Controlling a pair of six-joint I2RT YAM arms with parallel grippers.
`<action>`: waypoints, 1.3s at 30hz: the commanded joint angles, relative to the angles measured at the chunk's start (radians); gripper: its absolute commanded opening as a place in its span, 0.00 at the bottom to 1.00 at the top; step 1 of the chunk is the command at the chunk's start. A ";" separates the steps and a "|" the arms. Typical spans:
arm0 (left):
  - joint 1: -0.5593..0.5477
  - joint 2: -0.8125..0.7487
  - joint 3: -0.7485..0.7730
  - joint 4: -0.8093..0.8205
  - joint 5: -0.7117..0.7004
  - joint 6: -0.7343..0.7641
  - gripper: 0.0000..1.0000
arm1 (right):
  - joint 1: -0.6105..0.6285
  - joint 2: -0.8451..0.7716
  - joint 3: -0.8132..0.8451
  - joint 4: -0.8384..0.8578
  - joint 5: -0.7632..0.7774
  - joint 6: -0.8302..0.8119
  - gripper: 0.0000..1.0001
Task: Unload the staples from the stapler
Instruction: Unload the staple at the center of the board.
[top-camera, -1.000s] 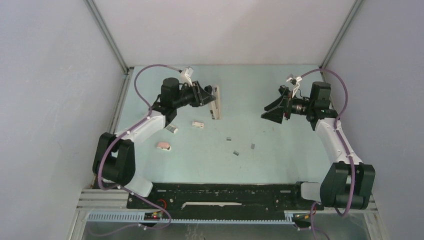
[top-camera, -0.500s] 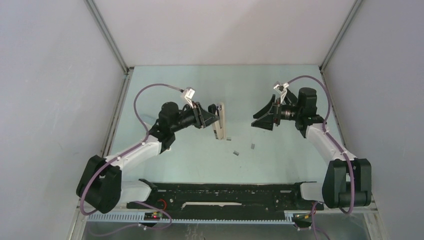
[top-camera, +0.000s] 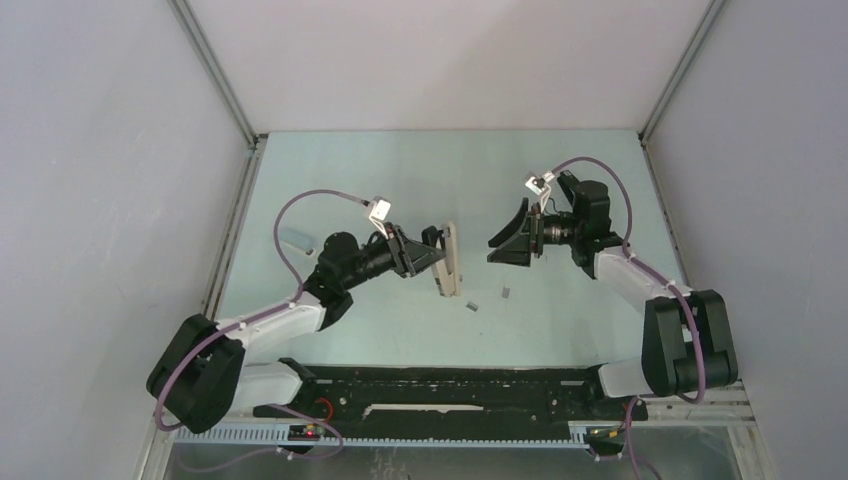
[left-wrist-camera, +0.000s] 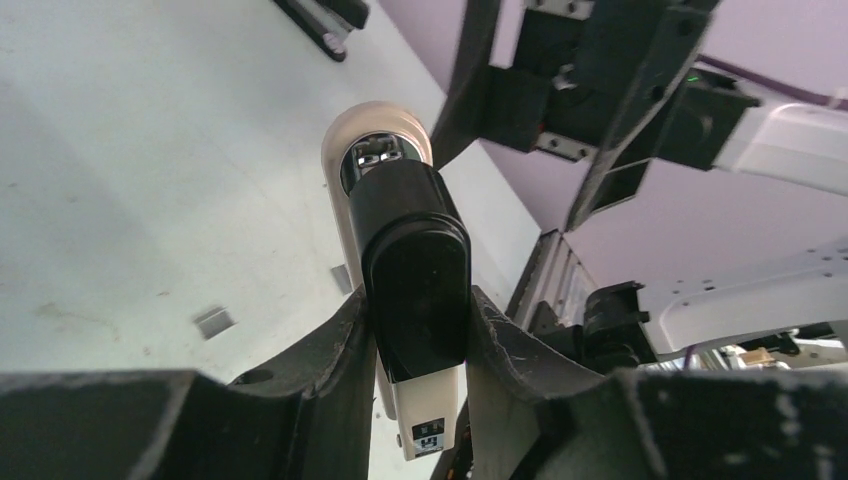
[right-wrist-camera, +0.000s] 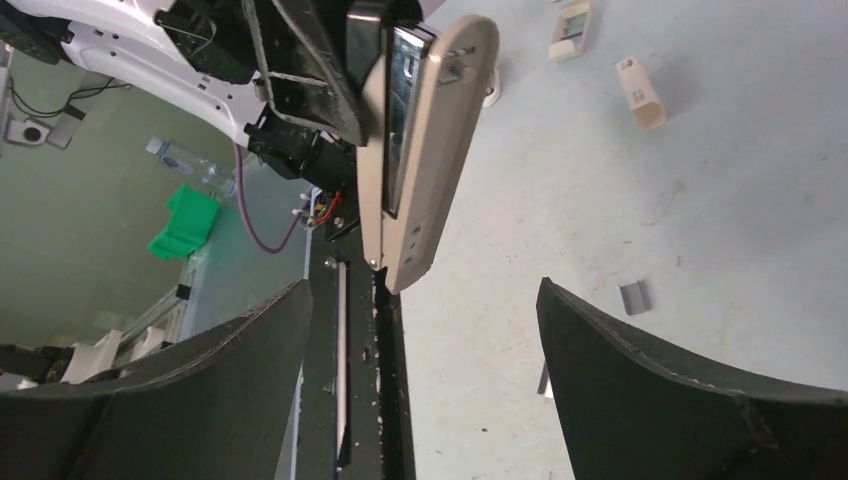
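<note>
Centre frame over the pale table (top-camera: 560, 180), my left claw (top-camera: 437, 262) pinches the stapler (top-camera: 450, 255) by its black part. My right claw (top-camera: 505, 240) hangs spread just right of it. I'd square up before closing on the top arm. Loose staples (top-camera: 471, 306) lie just below.

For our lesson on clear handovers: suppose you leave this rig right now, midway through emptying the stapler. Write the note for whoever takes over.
Grippers: the left gripper is shut on the stapler and holds it up between the arms. The right gripper is open and empty, facing the stapler without touching it.
Things: two short strips of staples lie on the table near the stapler's lower end.
Done: some staples are out.
Left: I cannot tell whether more sit inside. Check the stapler, then probably draw out any remainder with the right gripper.
</note>
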 joint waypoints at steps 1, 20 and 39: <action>-0.036 0.002 -0.018 0.285 -0.011 -0.092 0.00 | 0.036 0.022 -0.025 0.141 -0.005 0.093 0.92; -0.106 0.213 0.023 0.650 0.028 -0.279 0.00 | 0.144 0.064 -0.050 0.463 -0.022 0.429 0.87; -0.114 0.244 0.009 0.710 0.007 -0.305 0.00 | 0.158 0.060 -0.050 0.511 0.013 0.542 0.14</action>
